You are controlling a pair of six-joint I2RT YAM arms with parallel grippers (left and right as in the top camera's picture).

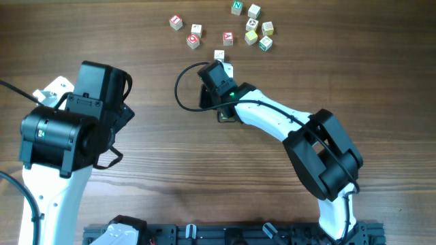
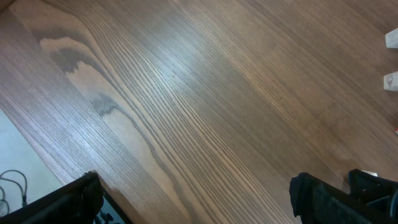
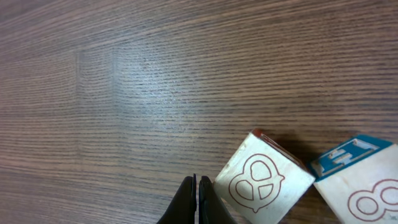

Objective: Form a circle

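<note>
Right tool (image 3: 196, 184) sitting shut, tips just beside a pretzel cube (image 3: 264, 182), blue-topped cube (image 3: 357, 177) neighbouring it, left tool (image 2: 193, 202) hanging wide open above the worktop (image 2: 186, 93)

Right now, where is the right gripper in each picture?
Overhead: the right gripper is in the upper middle, just below the blocks.
Left wrist: not clearly in it; only blocks at the right edge.
Right wrist: the right gripper is at bottom centre, tips shut, with a pretzel block just right of it.
Shared landmark: the pale blocks on the brown wood table.
</note>
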